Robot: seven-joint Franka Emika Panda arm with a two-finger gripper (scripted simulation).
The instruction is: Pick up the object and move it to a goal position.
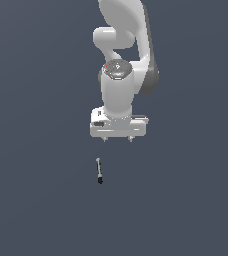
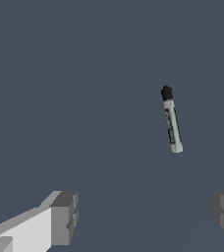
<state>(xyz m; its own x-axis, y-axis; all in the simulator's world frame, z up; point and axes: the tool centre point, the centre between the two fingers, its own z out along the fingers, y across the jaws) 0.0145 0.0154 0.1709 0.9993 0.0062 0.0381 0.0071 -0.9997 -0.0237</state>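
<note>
The object (image 1: 99,170) is a tiny thin rod lying flat on the dark grey floor, light grey at the end nearer the arm and black at the other end. It also shows in the wrist view (image 2: 172,120), with the black tip pointing away from the fingers. My gripper (image 1: 117,139) hangs above the floor, pointing down, a short way behind the rod and slightly toward the exterior view's right. Its jaws stand wide apart and hold nothing. Two grey fingertips (image 2: 65,217) show at the wrist view's edge, well apart from the rod.
The white arm (image 1: 121,60) rises behind the gripper. The floor (image 1: 36,200) is a plain dark grey surface with no other objects, walls or edges in view.
</note>
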